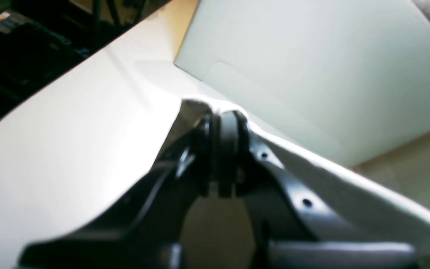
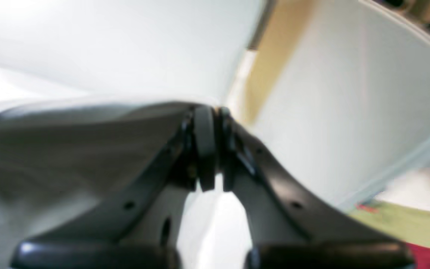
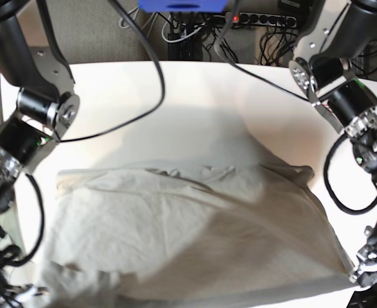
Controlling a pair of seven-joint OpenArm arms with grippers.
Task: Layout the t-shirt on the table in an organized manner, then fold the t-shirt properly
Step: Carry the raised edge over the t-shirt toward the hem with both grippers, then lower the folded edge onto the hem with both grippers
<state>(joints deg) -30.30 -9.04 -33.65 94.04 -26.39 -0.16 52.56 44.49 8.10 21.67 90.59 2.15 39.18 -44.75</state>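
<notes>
Crosswise, grey-beige t-shirt [image 3: 201,237], long axis left to right

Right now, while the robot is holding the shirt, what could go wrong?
The corner pinched by the left gripper might slip out, because the tips hold it right at the cloth's end. The right gripper also grips near an edge, so that side could drop too. And the t-shirt has wrinkles along its far side on the table, so the fold might come out bumpy or crooked.
</notes>
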